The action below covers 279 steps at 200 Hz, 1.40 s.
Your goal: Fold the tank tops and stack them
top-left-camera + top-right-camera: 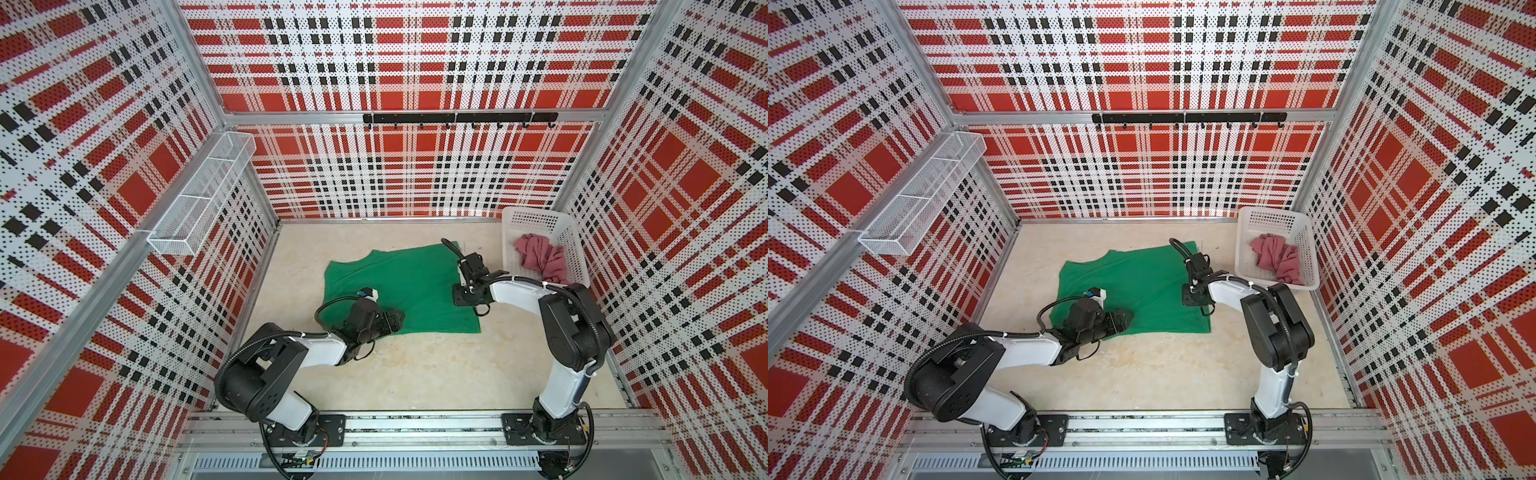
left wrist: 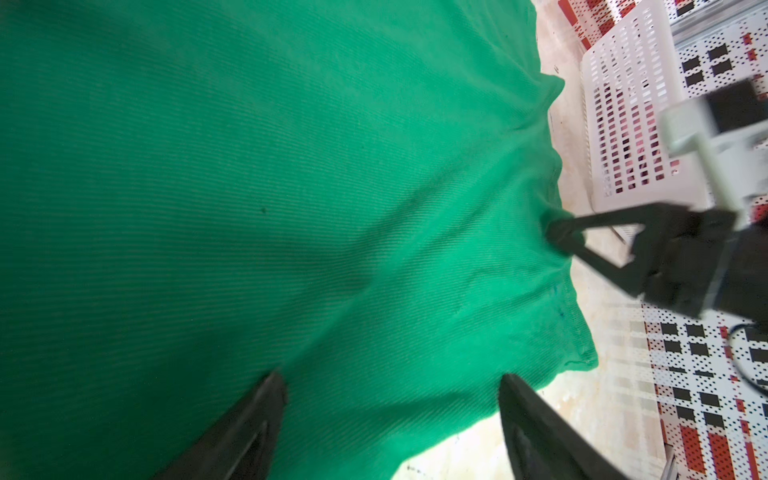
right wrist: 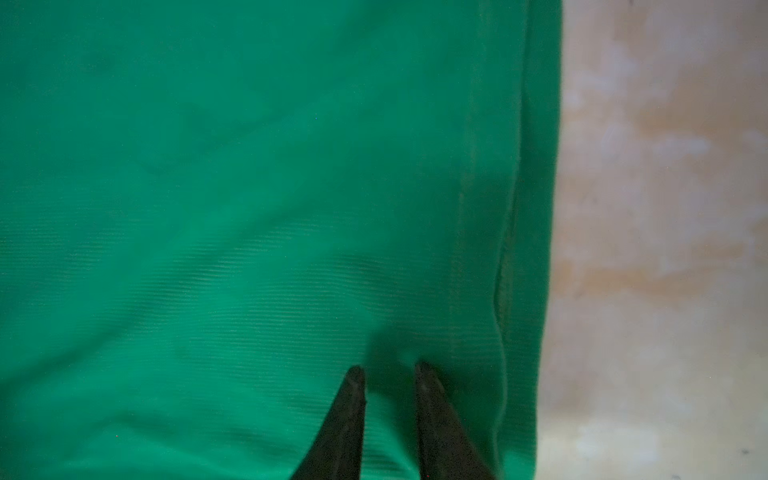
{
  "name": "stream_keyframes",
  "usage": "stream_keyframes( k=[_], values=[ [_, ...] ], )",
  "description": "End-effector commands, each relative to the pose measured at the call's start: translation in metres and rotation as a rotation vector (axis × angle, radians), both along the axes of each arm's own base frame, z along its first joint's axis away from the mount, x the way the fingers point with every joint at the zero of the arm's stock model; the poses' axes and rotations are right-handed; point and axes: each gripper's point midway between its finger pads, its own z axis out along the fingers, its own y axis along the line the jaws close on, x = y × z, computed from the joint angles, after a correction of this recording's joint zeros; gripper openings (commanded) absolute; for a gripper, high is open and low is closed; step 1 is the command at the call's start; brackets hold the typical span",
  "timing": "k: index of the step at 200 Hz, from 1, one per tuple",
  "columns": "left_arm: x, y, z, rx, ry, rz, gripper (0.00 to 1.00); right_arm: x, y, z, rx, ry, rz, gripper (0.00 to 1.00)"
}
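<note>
one green tank top lies flat, pink tank top in basket.

The left arm stretches low and forward, elbow bent, the left tool nearly level with jaws spread wide. The right arm stands tall, elbow high, forearm reaching inward, wrist bent down; the right tool shows only a narrow gap.
</note>
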Motion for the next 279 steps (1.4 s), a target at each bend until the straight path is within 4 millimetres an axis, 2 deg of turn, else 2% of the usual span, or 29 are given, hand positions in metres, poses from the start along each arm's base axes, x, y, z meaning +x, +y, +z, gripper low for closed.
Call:
stream_keyframes(
  k=[1, 26, 47, 65, 83, 94, 108, 135, 150, 185, 212, 230, 279],
  values=[
    [-0.037, 0.048, -0.059, 0.178, 0.192, 0.049, 0.85, -0.012, -0.03, -0.014, -0.043, 0.04, -0.116, 0.26],
    [-0.036, 0.059, -0.057, 0.186, 0.182, 0.065, 0.85, -0.029, -0.054, -0.002, -0.102, 0.021, -0.159, 0.3],
    [-0.029, 0.055, -0.046, 0.198, 0.155, 0.038, 0.85, -0.039, -0.05, 0.018, -0.06, 0.0, -0.129, 0.35],
    [-0.02, 0.046, -0.019, 0.209, 0.104, -0.003, 0.86, -0.049, -0.039, 0.041, 0.032, -0.025, -0.1, 0.43],
    [-0.012, 0.042, 0.02, 0.227, 0.041, -0.015, 0.9, -0.065, -0.037, 0.059, 0.086, -0.032, -0.109, 0.47],
    [-0.014, 0.047, 0.039, 0.239, 0.028, 0.002, 0.92, -0.08, -0.036, 0.062, 0.1, -0.017, -0.099, 0.48],
    [-0.026, 0.06, 0.048, 0.253, 0.057, 0.032, 0.9, -0.1, -0.037, 0.062, 0.108, 0.023, -0.115, 0.48],
    [-0.059, 0.082, 0.037, 0.196, 0.12, 0.099, 0.82, -0.131, -0.039, 0.054, 0.122, 0.095, -0.105, 0.47],
    [-0.069, 0.075, 0.037, 0.122, 0.132, 0.093, 0.76, -0.142, -0.038, 0.049, 0.131, 0.135, -0.099, 0.44],
    [-0.088, 0.078, 0.018, 0.131, 0.22, 0.115, 0.62, -0.153, -0.028, 0.05, 0.203, 0.147, -0.089, 0.41],
    [-0.089, 0.082, 0.006, 0.163, 0.239, 0.136, 0.54, -0.152, -0.029, 0.047, 0.202, 0.147, -0.095, 0.41],
    [-0.086, 0.081, -0.001, 0.201, 0.251, 0.13, 0.53, -0.152, -0.028, 0.044, 0.2, 0.153, -0.091, 0.41],
    [-0.06, 0.076, 0.003, 0.229, 0.204, 0.157, 0.44, -0.153, -0.029, 0.04, 0.178, 0.156, -0.088, 0.4]
  ],
)
